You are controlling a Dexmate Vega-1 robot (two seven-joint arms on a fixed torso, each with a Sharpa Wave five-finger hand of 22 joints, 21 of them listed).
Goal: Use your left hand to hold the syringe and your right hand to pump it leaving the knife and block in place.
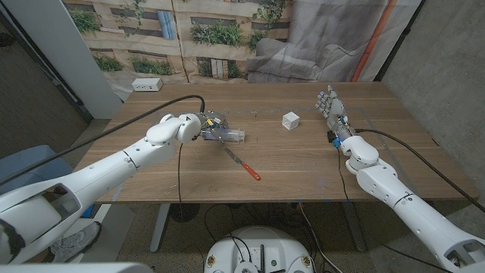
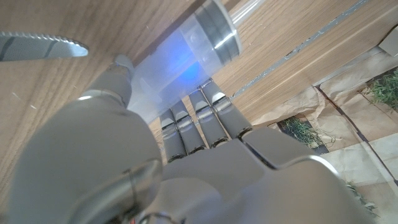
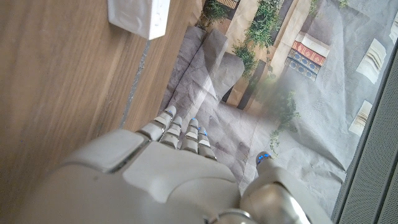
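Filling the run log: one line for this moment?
left robot hand: grips syringe | right robot hand: open, apart | knife, block: untouched

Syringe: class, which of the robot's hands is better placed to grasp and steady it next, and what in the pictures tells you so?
The left. The left hand is already at the syringe, fingers against its clear barrel. The right hand stands open, far across the table, beyond the white block.

Syringe (image 1: pixel 224 135) left, knife (image 1: pixel 242 163) middle, block (image 1: pixel 290 120) right.
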